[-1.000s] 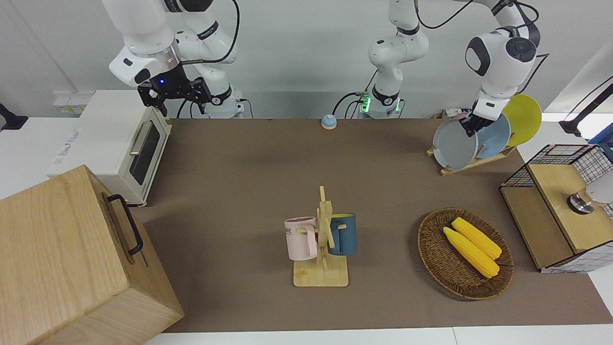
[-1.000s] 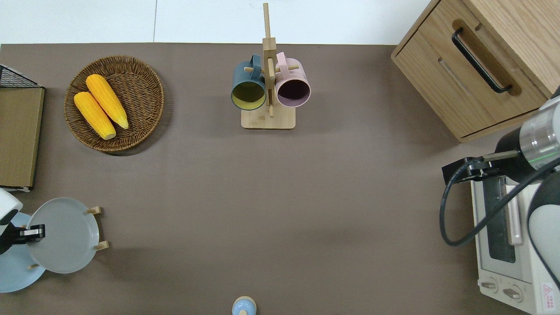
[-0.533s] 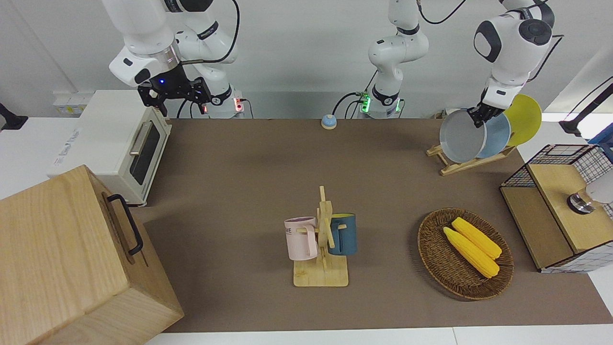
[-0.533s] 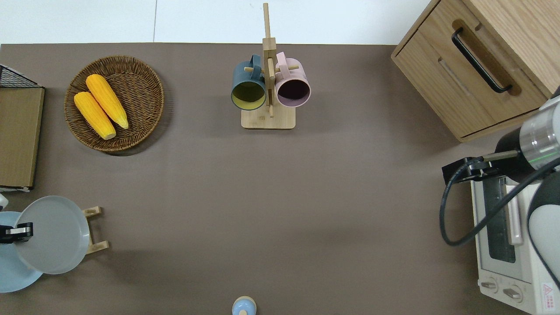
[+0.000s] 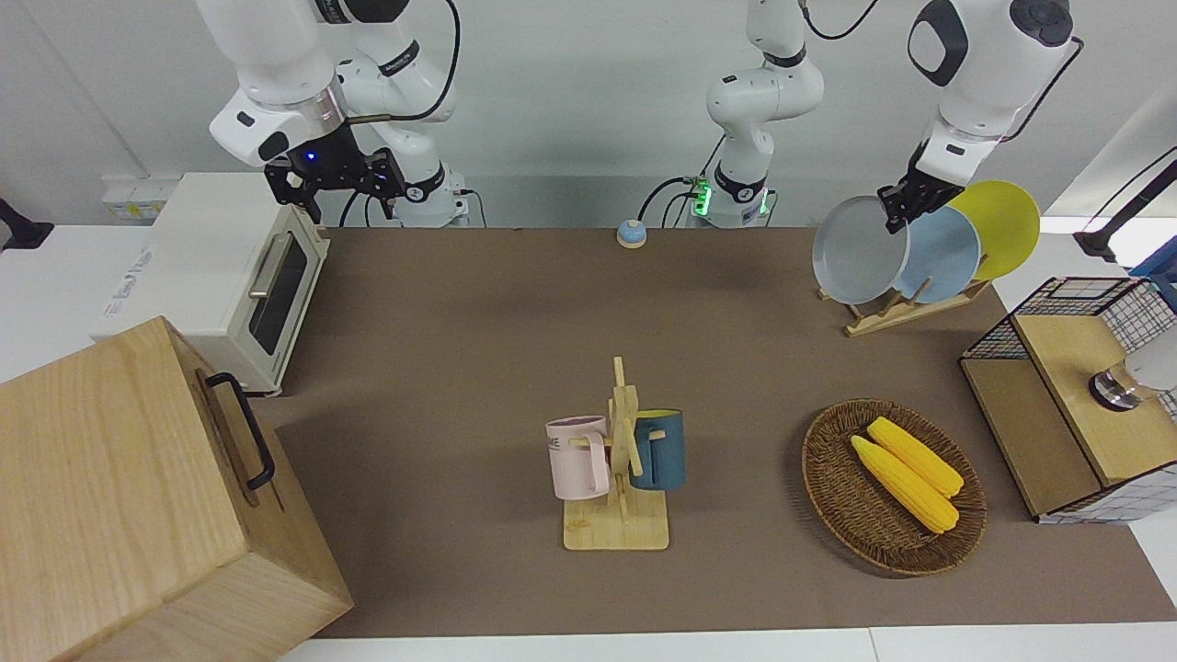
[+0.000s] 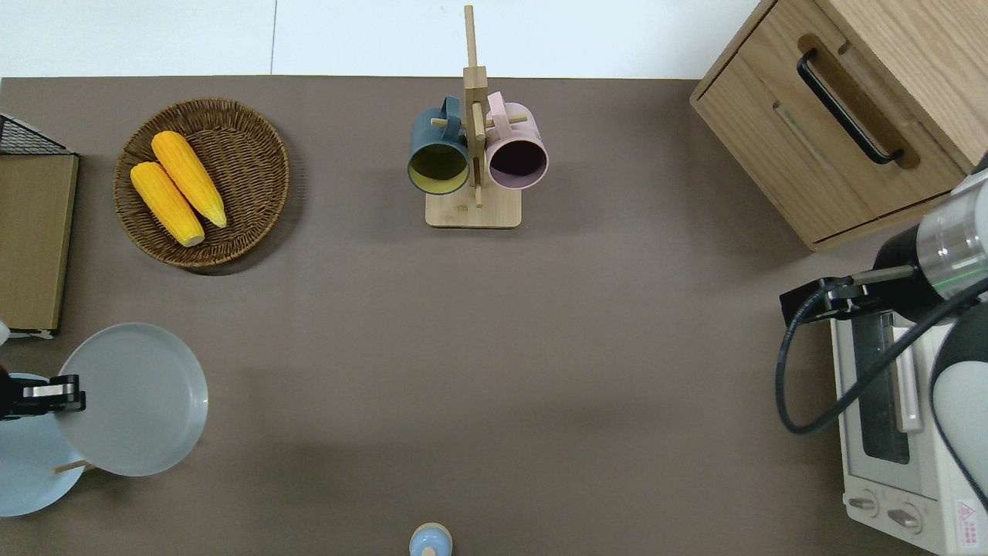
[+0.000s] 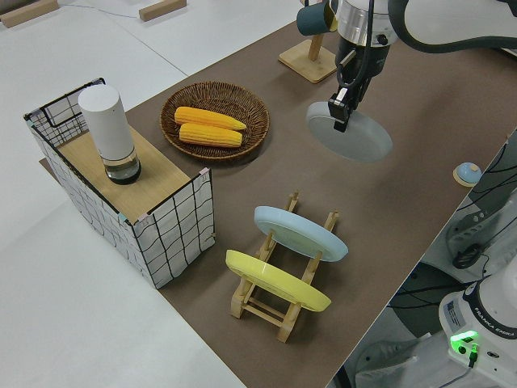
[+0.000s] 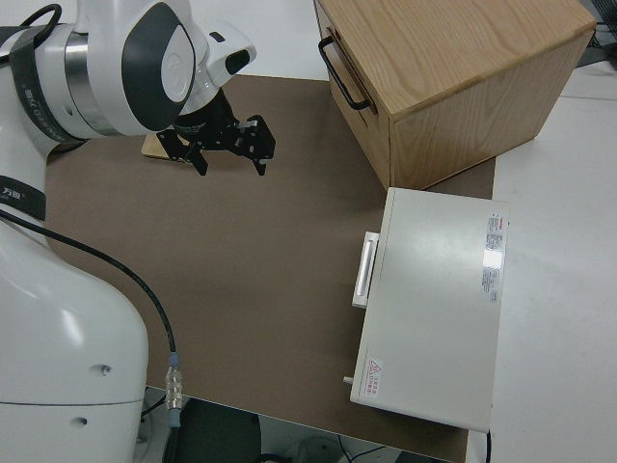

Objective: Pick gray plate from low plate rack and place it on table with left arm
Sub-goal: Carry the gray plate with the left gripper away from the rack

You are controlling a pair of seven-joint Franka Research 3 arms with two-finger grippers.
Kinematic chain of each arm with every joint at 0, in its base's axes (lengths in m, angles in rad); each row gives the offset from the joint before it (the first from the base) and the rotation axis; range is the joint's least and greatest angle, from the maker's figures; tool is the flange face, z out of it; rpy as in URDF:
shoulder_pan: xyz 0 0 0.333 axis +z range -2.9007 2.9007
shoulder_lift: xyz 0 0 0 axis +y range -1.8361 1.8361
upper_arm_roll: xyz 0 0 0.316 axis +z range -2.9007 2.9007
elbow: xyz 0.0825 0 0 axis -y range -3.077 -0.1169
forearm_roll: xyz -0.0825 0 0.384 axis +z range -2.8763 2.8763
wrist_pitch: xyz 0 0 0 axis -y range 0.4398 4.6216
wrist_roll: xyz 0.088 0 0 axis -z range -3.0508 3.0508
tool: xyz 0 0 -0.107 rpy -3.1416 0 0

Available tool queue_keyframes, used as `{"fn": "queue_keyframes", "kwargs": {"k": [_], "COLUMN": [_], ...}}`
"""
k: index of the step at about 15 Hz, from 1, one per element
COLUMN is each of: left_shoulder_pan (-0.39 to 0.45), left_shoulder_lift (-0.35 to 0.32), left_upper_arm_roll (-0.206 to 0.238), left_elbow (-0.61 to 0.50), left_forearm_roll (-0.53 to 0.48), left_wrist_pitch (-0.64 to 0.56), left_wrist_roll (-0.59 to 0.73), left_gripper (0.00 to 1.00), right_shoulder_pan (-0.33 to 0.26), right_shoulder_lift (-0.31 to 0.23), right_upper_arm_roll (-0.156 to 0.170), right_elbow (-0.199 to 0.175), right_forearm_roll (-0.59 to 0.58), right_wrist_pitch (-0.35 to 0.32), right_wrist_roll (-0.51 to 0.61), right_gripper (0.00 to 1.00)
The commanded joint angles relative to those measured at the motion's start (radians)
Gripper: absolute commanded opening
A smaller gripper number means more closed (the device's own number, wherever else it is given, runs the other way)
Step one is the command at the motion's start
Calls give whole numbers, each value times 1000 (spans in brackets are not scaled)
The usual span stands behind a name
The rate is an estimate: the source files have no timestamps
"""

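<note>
The left tool [image 5: 895, 204] is clamped on the rim of the gray plate [image 5: 860, 250], holding it tilted in the air, clear of the low plate rack [image 7: 283, 303], near the counter [image 6: 494, 347] corner closest to the left arm. The rack holds a light blue plate [image 7: 300, 233] and a yellow plate [image 7: 276, 280], both slanted in its pegs. A wicker basket [image 6: 255, 162] holds two corn cobs [image 6: 177, 188] toward the counter's edge farthest from the robots. The right arm is parked, its tool's [image 8: 229, 152] fingers apart.
</note>
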Motion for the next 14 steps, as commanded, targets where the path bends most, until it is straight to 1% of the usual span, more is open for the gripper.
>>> {"fn": "queue_keyframes", "kwargs": {"k": [1, 3, 5, 7, 9, 10, 12, 14], "left_shoulder_pan": [-70, -104, -107, -104, -92, -83, -77, -63], "left_shoulder_lift": [6, 7, 18, 39, 52, 61, 82, 110], "left_upper_arm_roll": [9, 10, 9, 10, 21, 25, 25, 25], "left_elbow": [0, -13, -26, -38, -71, -99, -153, -184], "left_forearm_roll": [-124, -204, -278, -338, -390, -422, -428, -433], "left_wrist_pitch": [-8, 7, 16, 22, 38, 63, 142, 179], "left_wrist_roll": [1, 1, 8, 95, 194, 250, 292, 332], "left_gripper": [6, 6, 6, 8, 14, 14, 14, 14], "right_shoulder_pan": [-23, -23, -23, -23, -23, -23, -23, -23], "right_shoulder_lift": [-2, -2, -2, -2, -2, -2, -2, -2], "right_upper_arm_roll": [21, 20, 21, 20, 21, 20, 21, 21], "right_elbow": [7, 7, 7, 7, 6, 6, 7, 6], "right_forearm_roll": [-6, -6, -6, -6, -6, -6, -6, -6], "right_wrist_pitch": [-11, -12, -12, -11, -11, -11, -11, -11], "right_wrist_roll": [12, 12, 12, 12, 12, 12, 12, 12], "right_gripper": [983, 983, 983, 983, 983, 983, 983, 983]}}
